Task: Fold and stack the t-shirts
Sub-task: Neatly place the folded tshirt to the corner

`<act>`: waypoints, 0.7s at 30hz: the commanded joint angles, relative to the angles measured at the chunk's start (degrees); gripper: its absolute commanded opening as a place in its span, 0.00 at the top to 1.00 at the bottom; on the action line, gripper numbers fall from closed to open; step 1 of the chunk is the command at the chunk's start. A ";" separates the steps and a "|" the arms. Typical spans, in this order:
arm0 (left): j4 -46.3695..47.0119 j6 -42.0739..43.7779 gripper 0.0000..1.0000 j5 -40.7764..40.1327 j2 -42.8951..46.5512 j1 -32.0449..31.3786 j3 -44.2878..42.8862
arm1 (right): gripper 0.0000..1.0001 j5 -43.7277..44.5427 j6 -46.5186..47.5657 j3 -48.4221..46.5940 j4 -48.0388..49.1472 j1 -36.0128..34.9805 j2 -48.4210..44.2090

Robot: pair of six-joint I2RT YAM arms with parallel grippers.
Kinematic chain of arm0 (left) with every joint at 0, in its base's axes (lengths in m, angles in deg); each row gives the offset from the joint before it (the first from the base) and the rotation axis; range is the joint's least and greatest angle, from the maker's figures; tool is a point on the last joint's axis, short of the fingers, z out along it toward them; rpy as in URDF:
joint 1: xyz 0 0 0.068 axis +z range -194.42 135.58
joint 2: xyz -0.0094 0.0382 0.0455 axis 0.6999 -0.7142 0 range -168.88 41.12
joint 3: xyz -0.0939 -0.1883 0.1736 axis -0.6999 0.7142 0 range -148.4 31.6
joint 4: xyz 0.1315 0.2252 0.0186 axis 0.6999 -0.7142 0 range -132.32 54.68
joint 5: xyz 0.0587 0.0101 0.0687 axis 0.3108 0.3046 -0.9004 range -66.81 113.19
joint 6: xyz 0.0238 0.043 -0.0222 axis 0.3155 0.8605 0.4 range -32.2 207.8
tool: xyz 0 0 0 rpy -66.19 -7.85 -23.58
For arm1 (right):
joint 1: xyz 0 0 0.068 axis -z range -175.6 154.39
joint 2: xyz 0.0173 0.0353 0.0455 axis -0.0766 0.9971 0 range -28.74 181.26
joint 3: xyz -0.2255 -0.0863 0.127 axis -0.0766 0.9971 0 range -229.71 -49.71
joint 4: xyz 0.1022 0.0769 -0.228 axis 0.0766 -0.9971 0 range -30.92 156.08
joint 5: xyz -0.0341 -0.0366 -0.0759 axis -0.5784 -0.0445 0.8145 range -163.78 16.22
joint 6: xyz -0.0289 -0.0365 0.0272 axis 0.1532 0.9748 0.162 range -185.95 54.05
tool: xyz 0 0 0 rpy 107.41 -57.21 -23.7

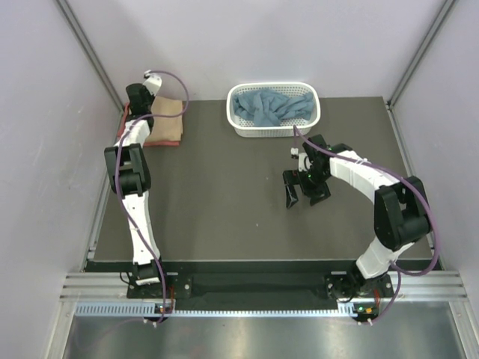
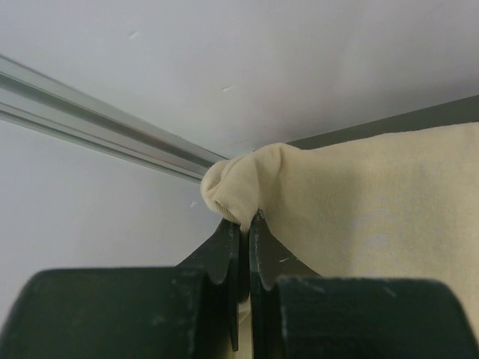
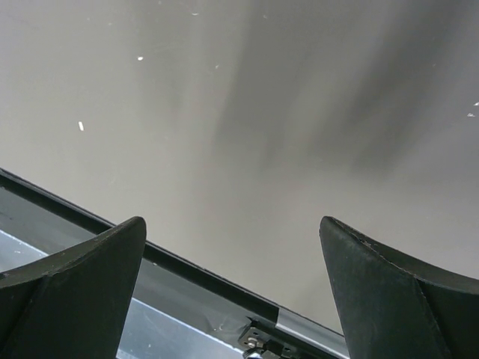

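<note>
At the worktop's far left corner the left gripper is clenched on a corner of the tan t-shirt, atop the coral-red t-shirt; the right gripper, released, is the nearer to the blue t-shirt, just beyond it in the basket.
</note>
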 commanded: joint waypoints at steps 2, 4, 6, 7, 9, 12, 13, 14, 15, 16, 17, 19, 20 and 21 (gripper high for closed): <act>6.23 -1.38 1.00 3.02 -1.96 1.20 -3.80 | 0.00 1.04 0.63 -2.80 -0.71 0.95 0.77; 7.02 -1.99 1.00 3.64 -3.10 1.20 -4.59 | 0.01 1.04 0.63 -2.89 -0.98 1.12 1.21; 8.08 -2.95 1.00 3.64 -4.42 1.37 -5.55 | 0.00 0.86 0.54 -2.97 -0.89 1.21 1.74; 8.69 -3.05 1.00 3.29 -4.77 1.38 -5.65 | 0.00 0.95 0.54 -3.15 -1.06 1.21 1.92; 10.44 -3.22 1.00 1.54 -5.83 1.46 -5.82 | 0.00 1.21 0.80 -3.50 -1.33 1.21 2.35; 12.38 -4.10 0.53 -1.28 -6.36 1.64 -5.73 | 0.00 1.57 0.89 -3.42 -1.68 1.30 2.36; 12.82 -4.19 0.43 -2.33 -6.45 1.64 -5.82 | 0.00 1.57 0.80 -3.33 -1.50 1.21 2.27; 13.26 -4.63 0.36 -5.56 -6.36 1.64 -6.60 | 0.00 1.39 0.80 -3.15 -1.50 1.30 2.27; 13.18 -5.85 0.25 -6.72 -6.36 1.64 -7.22 | 0.00 1.13 0.54 -3.15 -1.42 1.30 2.18; 13.01 -6.38 0.21 -7.34 -6.01 1.73 -7.75 | 0.00 0.78 0.45 -2.98 -1.33 1.30 2.01; 13.00 -6.82 0.14 -7.87 -5.05 1.55 -8.28 | 0.00 0.60 0.02 -2.89 -0.89 1.30 1.74; 12.83 -8.40 0.01 -8.92 -3.64 1.03 -8.63 | 0.00 0.16 -0.51 -2.71 -0.54 1.30 1.22; 12.57 -8.93 0.01 -9.63 -2.42 0.85 -9.24 | 0.00 0.16 -0.69 -2.62 -0.01 1.30 0.87; 12.04 -10.42 0.01 -11.63 -1.71 0.67 -9.60 | 0.00 0.07 -0.95 -2.36 0.25 1.30 0.17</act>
